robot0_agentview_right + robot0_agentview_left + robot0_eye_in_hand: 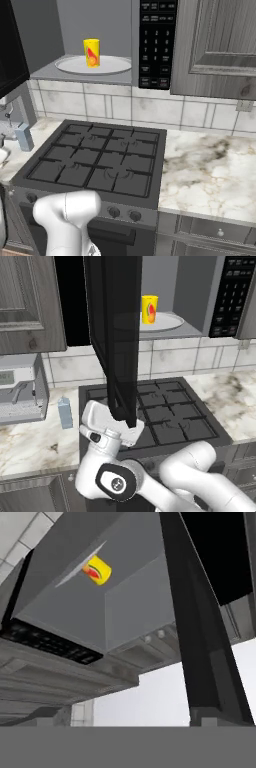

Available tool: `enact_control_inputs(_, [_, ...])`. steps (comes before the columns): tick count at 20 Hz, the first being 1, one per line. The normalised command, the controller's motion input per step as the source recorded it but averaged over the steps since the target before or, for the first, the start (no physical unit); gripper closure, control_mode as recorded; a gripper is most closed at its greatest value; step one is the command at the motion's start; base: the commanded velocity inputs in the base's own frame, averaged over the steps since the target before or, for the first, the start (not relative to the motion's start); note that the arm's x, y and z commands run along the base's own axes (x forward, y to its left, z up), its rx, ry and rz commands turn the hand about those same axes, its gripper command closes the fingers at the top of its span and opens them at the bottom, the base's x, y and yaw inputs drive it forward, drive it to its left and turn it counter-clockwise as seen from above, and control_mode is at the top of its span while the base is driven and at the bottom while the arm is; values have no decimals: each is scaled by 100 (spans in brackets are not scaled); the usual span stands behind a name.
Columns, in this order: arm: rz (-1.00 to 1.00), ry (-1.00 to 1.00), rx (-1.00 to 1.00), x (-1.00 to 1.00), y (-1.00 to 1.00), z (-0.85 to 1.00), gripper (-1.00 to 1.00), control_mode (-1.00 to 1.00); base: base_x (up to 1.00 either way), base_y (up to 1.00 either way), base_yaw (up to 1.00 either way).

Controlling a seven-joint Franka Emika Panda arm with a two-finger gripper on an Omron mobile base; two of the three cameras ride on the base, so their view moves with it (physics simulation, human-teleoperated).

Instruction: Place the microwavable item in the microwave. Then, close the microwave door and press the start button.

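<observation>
Yellow cup upright on turntable. Microwave door rigid, swings freely; push outer face. Gripper spread, empty.

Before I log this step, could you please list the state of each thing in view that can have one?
Microwave door: swung wide open, edge toward the camera.
Microwave: cavity open.
Yellow cup: upright on the turntable, inside the cavity.
Blue carton: upright on the counter.
Tool: open, empty, below the door's lower edge.
</observation>
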Motion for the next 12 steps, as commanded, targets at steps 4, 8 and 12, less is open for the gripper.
enact_control_inputs(4, [-7,-24,-2,-11,40,62,-100,-100,0,0,0])
enact_control_inputs(8, [-2,-19,4,-23,4,41,-100,-100,0,0,0])
enact_control_inputs(12, [0,-17,18,-40,-30,11,-100,-100,0,0,0])
